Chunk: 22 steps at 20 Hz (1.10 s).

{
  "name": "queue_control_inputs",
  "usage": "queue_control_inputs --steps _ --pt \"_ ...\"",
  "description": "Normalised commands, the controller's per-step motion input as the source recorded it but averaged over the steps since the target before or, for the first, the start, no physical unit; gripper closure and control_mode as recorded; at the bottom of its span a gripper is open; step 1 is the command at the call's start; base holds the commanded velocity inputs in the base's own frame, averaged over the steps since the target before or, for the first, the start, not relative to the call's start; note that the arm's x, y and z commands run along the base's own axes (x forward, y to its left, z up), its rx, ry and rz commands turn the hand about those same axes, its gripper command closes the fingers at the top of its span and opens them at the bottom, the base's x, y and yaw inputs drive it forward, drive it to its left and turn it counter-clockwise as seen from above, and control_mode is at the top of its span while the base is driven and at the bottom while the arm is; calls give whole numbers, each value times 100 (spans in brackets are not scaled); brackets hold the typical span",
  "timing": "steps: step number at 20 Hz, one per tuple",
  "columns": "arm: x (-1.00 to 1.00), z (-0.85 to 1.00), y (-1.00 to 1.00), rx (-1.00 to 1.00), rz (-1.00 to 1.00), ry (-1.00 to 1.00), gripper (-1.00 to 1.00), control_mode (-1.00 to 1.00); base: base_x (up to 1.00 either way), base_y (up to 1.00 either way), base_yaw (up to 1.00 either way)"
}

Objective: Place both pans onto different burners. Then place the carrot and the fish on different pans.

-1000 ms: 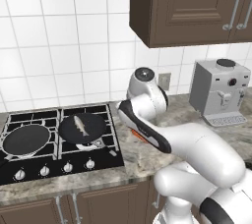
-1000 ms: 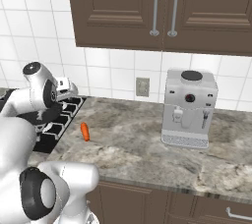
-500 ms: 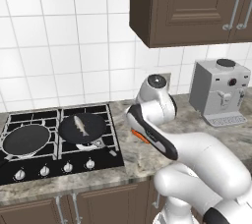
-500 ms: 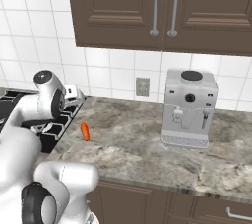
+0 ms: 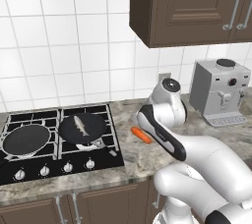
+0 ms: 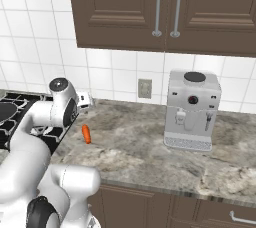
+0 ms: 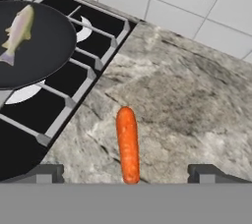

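Two black pans sit on the burners (image 5: 101,144) of the cooktop. The left pan (image 5: 25,139) holds nothing. The right pan (image 5: 93,128) (image 7: 44,56) carries the pale fish (image 5: 81,125) (image 7: 18,31). To the right of the cooktop, the orange carrot (image 5: 141,134) (image 6: 86,133) (image 7: 128,142) lies on the stone counter. My gripper (image 7: 125,174) hangs open just above the carrot, one fingertip (image 7: 44,173) to each side and well apart from it. In the left base view my hand hides the fingers.
A grey coffee machine (image 5: 219,93) (image 6: 192,109) stands on the counter (image 6: 140,147) to the right, by the tiled wall. Dark cabinets (image 6: 160,7) hang overhead. The cooktop's raised grate edge (image 7: 83,78) runs close to the left of the carrot.
My arm has swung right, from the cooktop's right edge to above the carrot on the counter. The gripper has stayed open. The fish and both pans have not moved.
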Motion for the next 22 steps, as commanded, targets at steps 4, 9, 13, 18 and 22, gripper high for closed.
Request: queue_control_inputs --steps 4,9,13,18,22 --pt "0 -18 -23 2 3 0 -100 -100 0 0 0" --pt "0 -20 -20 4 4 0 -100 -100 0 0 0" --pt "0 -15 0 3 7 0 -100 -100 0 0 0" --pt "0 -19 0 0 4 0 -100 -100 0 0 0" --pt "0 -16 0 -1 0 5 -100 -100 0 0 0"
